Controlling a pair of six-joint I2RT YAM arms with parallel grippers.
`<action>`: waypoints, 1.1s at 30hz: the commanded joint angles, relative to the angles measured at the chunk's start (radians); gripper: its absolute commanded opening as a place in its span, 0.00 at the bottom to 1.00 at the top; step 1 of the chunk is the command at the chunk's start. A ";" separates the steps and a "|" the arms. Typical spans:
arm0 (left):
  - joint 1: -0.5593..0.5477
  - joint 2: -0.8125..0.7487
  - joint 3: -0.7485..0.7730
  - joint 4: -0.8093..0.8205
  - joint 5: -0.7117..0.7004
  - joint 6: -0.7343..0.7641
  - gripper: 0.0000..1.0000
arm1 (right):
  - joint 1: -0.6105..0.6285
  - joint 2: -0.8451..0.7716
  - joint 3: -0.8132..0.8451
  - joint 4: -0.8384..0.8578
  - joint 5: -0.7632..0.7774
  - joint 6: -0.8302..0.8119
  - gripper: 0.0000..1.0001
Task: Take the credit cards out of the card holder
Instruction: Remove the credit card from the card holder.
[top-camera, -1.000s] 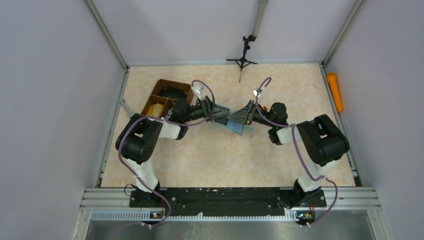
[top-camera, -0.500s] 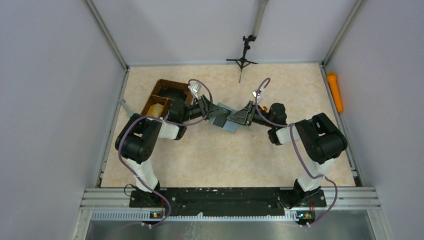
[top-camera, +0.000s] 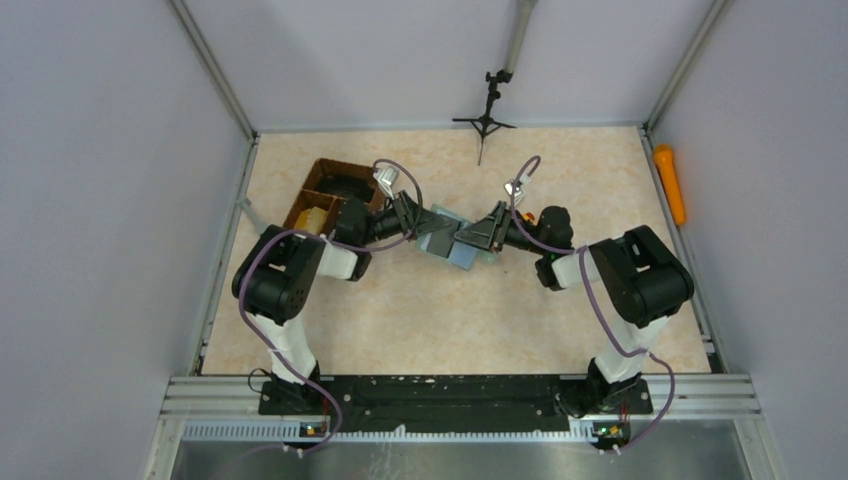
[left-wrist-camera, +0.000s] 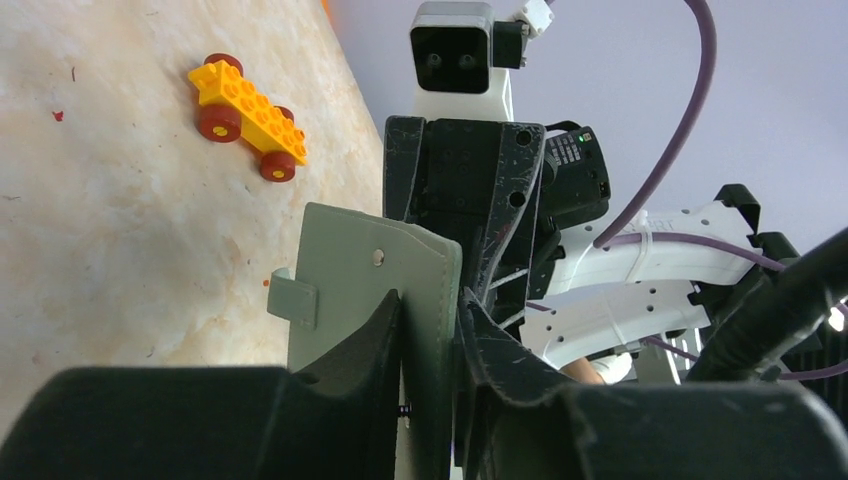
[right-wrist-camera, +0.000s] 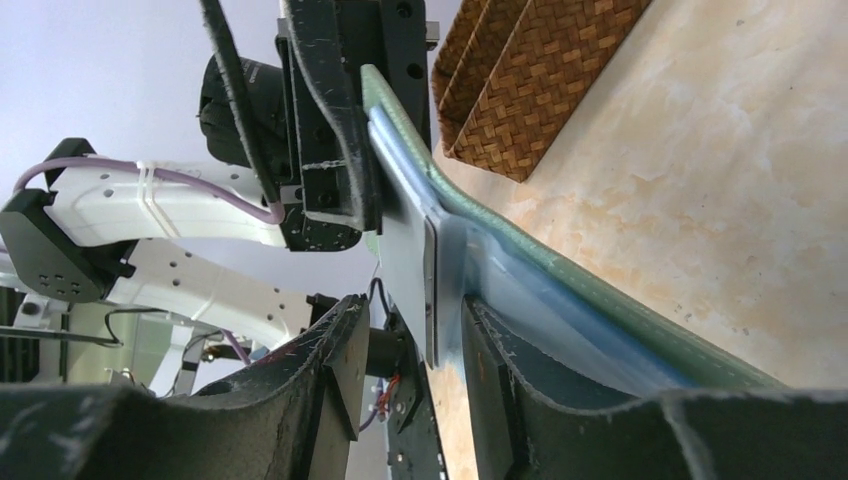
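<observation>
left wrist: left hand (left-wrist-camera: 430, 305) pinches card holder (left-wrist-camera: 345, 265).

robot lab test cell — plain grey panels (top-camera: 100, 200), aluminium rail (top-camera: 460, 392)

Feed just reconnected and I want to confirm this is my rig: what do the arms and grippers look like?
Both match: the left arm and right arm have bulky black joint housings, white links and a purple cable looped alongside. The left gripper and right gripper each have two scuffed black fingers; a white camera block with a dark face tops the right wrist.
</observation>
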 joint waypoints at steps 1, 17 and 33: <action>-0.001 0.022 0.006 0.145 0.026 -0.070 0.20 | 0.016 -0.028 0.038 -0.071 0.026 -0.103 0.42; -0.001 0.027 0.011 0.125 0.023 -0.078 0.18 | 0.066 -0.048 0.078 -0.184 0.039 -0.198 0.08; 0.041 0.001 -0.010 0.110 0.027 -0.063 0.26 | 0.011 -0.042 0.050 -0.162 0.049 -0.155 0.00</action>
